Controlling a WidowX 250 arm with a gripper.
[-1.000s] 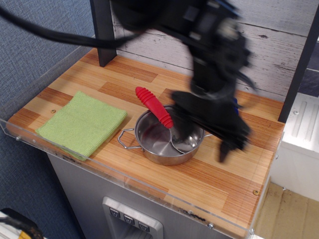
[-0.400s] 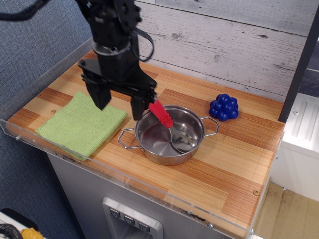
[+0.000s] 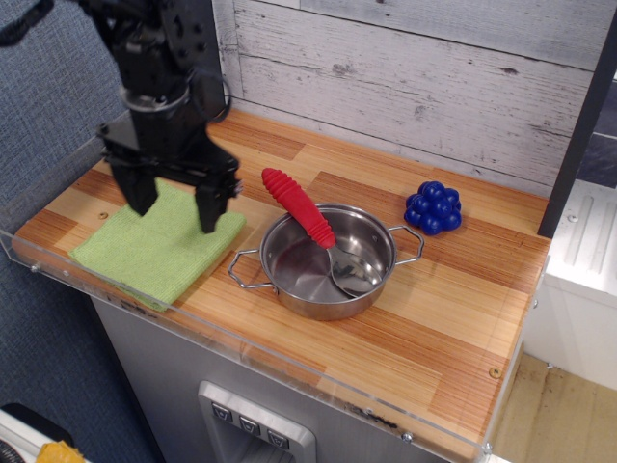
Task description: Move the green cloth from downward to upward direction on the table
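The green cloth (image 3: pixel 149 251) lies flat and folded at the front left of the wood-plank table (image 3: pixel 453 299), close to the clear front rim. My gripper (image 3: pixel 175 208) hangs above the cloth's far half, open, with one finger (image 3: pixel 141 197) on the left and the other (image 3: pixel 210 210) near the cloth's right edge. It holds nothing. The arm hides the cloth's far corner.
A steel pot (image 3: pixel 326 265) with two handles stands just right of the cloth, with a red-handled spoon (image 3: pixel 301 209) leaning in it. A blue grape cluster (image 3: pixel 434 207) lies behind the pot to the right. A plank wall runs along the back.
The arm has swept from the right of the pot, across it, to the left, and now hangs over the cloth. The cloth, pot and spoon have not moved.
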